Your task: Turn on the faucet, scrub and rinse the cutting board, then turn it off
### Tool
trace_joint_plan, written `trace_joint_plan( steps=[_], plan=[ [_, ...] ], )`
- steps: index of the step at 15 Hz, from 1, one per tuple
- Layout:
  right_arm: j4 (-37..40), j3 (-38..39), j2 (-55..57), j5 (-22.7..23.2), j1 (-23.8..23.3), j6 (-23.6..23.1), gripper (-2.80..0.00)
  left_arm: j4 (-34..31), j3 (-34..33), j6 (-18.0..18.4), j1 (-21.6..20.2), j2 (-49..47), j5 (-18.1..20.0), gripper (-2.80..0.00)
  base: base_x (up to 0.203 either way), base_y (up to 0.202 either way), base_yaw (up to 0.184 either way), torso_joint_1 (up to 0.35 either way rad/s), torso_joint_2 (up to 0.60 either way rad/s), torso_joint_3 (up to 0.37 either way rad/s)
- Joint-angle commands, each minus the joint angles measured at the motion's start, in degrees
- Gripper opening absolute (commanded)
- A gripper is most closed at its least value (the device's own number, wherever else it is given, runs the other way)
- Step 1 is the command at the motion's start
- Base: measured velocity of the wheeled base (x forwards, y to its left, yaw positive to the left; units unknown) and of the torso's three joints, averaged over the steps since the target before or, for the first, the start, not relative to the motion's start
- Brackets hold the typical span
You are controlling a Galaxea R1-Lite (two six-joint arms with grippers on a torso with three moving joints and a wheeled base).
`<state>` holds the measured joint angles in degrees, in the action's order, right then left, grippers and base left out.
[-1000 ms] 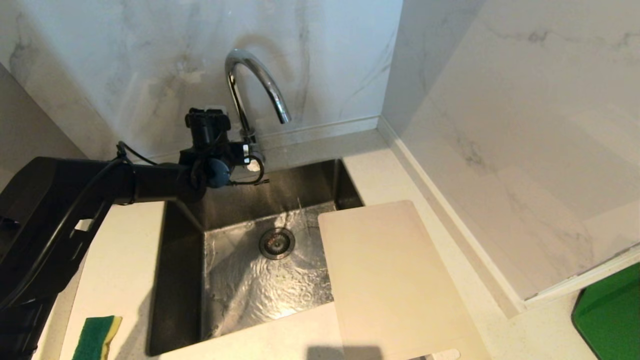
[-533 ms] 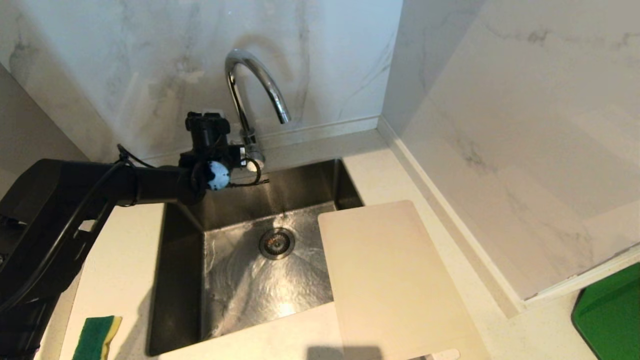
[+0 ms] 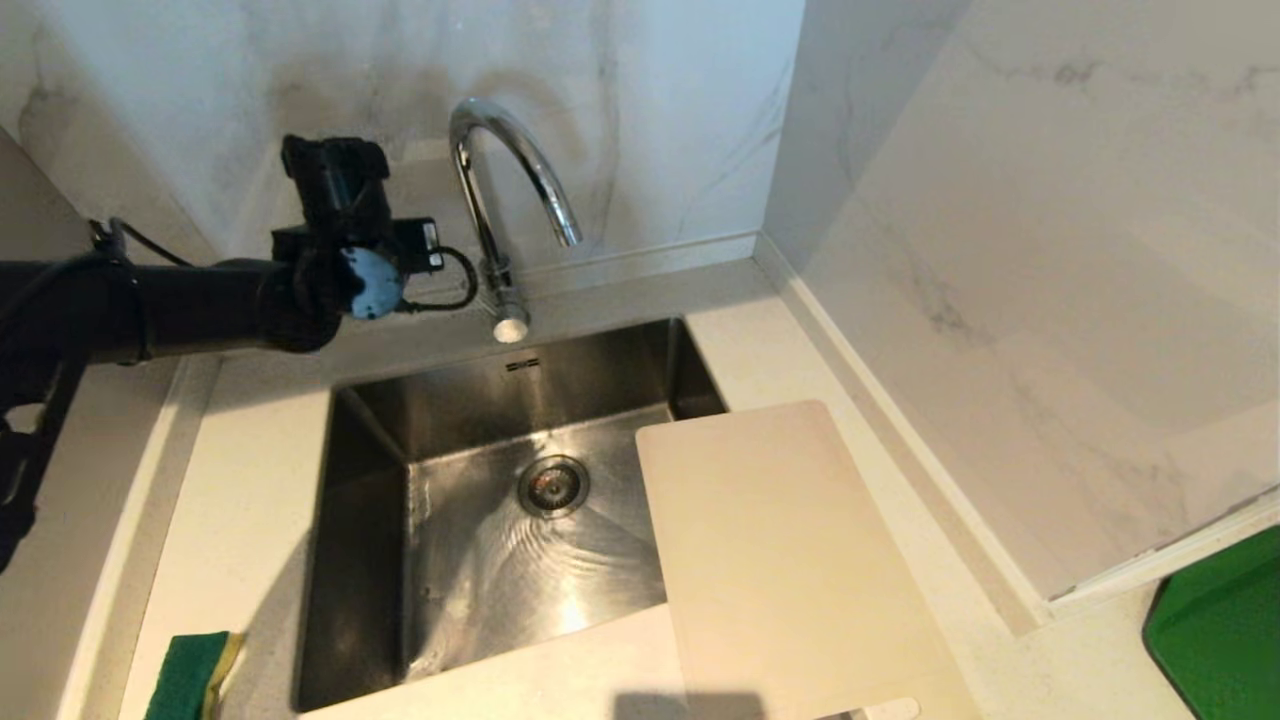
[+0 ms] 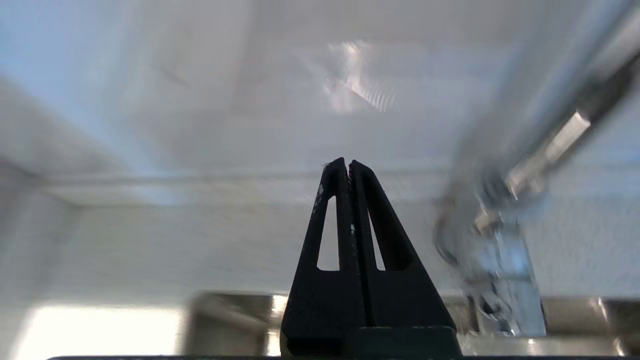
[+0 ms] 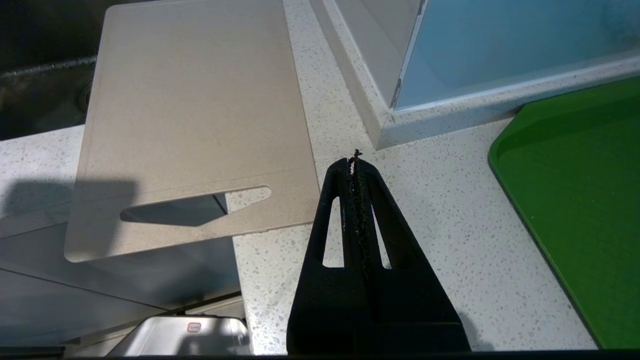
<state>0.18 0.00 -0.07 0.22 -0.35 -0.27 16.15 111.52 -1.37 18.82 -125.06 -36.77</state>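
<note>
1. The left gripper (image 4: 348, 162), jaws pressed together and holding nothing, has lifted away from the faucet (image 3: 505, 170). A second ago it sat against the lever (image 3: 510, 322) at the faucet's base; now it hangs off to the side, clear of it.
2. Water ran from the spout a second ago; no stream shows now, only a wet sheen. I judge the tap has just been shut off, the task's closing step.
3. Below and beyond that gripper, the steel sink (image 3: 350, 560) holds only its drain strainer (image 3: 552, 486) and leftover water.
4. The cutting board (image 3: 780, 560) lies across the sink's right edge, partly overhanging the basin.
5. The right gripper (image 5: 356, 161) is closed and empty, parked just beside the board's slot-handle end; a green tray (image 5: 580, 200) lies on its other side.
6. A sponge (image 3: 192, 675) rests on the counter beside the sink.
</note>
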Motion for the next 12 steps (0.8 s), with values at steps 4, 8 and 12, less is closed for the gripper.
trace_joint_plan(
  steps=[4, 8, 12],
  plan=[
    [0.0, 0.0, 0.0, 0.0, 0.0, 0.0, -2.80, -10.9, -1.4, -2.4, -1.3, 16.7, 1.0, -2.80, 0.000, 0.000, 0.000, 0.000, 0.00, 0.000],
    [0.0, 0.0, 0.0, 0.0, 0.0, 0.0, -2.80, -22.4, -11.9, -6.5, 0.6, 31.3, 3.3, -2.80, 0.000, 0.000, 0.000, 0.000, 0.00, 0.000],
    [0.0, 0.0, 0.1, 0.0, 0.0, 0.0, -2.80, -26.5, -25.3, -7.9, 2.4, 45.8, 6.7, -2.80, 0.000, 0.000, 0.000, 0.000, 0.00, 0.000]
  ],
)
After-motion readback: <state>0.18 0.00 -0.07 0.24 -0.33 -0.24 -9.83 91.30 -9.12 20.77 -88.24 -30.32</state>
